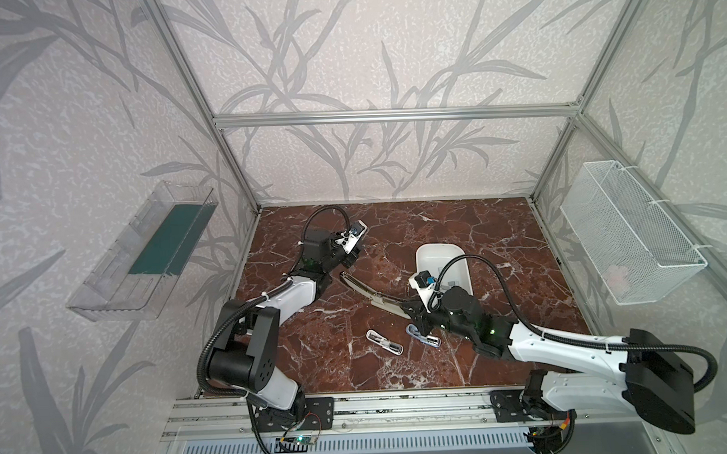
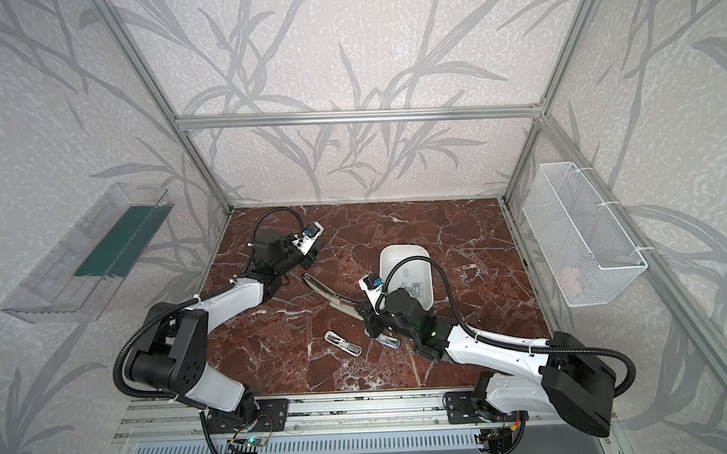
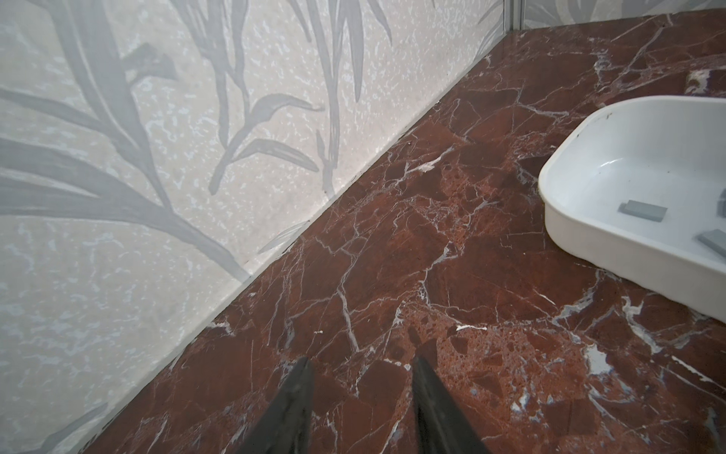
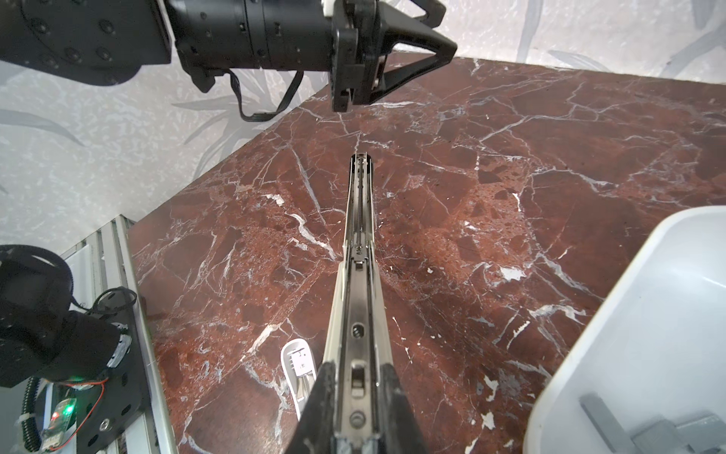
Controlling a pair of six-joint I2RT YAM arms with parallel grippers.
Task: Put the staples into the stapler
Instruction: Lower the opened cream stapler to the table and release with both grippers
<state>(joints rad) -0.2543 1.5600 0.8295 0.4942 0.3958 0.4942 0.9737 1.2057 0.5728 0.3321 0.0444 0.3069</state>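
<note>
Red-brown marble table [image 1: 316, 362]. White tub [image 1: 437, 252] sits right of centre. Small white oblong piece [image 1: 384, 341] lies near the front. Bluish oblong piece [image 1: 430, 340] lies near it, partly hidden.

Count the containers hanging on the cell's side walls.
2: a clear plastic tray on the left in both top views, and a white wire mesh basket on the right. Nothing seems to hide another.

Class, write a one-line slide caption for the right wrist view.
Right gripper shut on the open stapler, pointing across the marble table; staples lie in the white tray.
</note>
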